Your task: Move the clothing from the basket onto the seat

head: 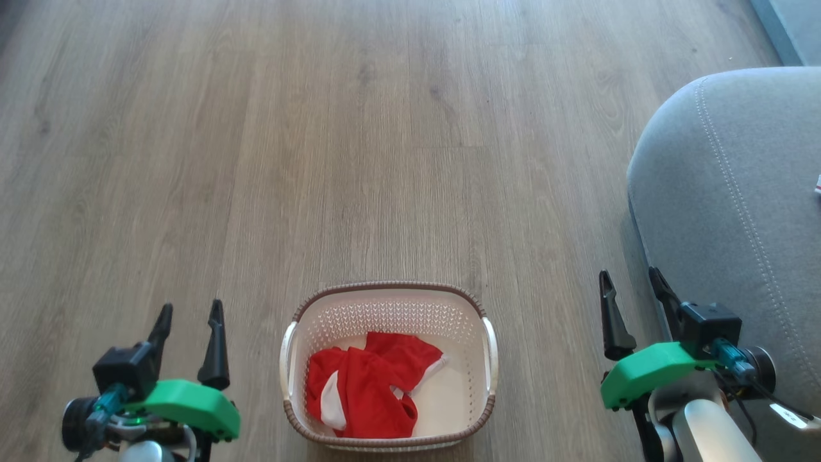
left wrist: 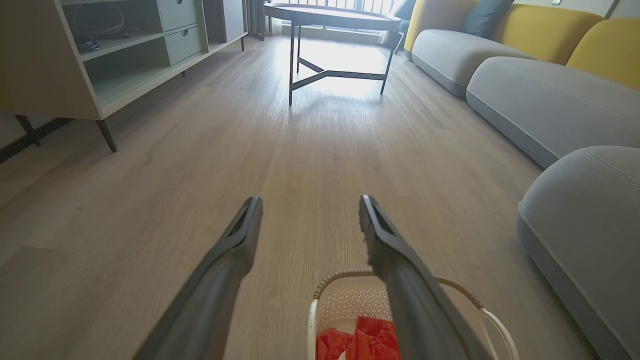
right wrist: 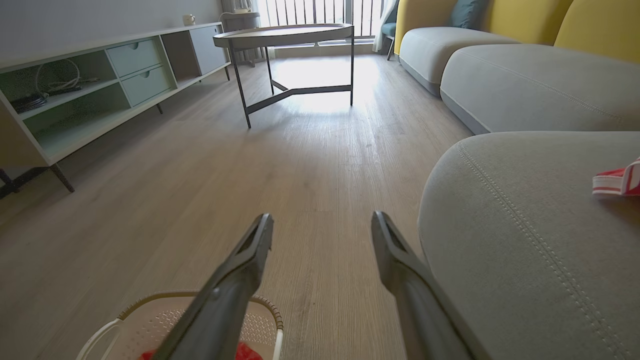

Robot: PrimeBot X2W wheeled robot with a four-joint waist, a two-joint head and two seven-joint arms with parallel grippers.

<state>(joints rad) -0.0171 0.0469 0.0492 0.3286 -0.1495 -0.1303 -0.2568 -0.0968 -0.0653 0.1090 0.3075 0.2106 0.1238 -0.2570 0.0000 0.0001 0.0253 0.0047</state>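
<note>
Both claws hang spread and empty: the left gripper [head: 192, 306] and right gripper [head: 629, 273] flank the basket [head: 391, 292] on the plank floor [head: 321, 160]. The red clothing [head: 369, 385] lies bunched toward the basket's left, near side. Best to drop one claw straight onto the thickest fold (clear of the woven rim), then lift high before swinging to the grey seat [head: 737, 192] at right. Beyond stand a round table [right wrist: 285, 35] and a low cabinet [right wrist: 100, 75].

Home living room — sofa [right wrist: 525, 85], coffee table [right wrist: 285, 35], sideboard [right wrist: 100, 85].
</note>
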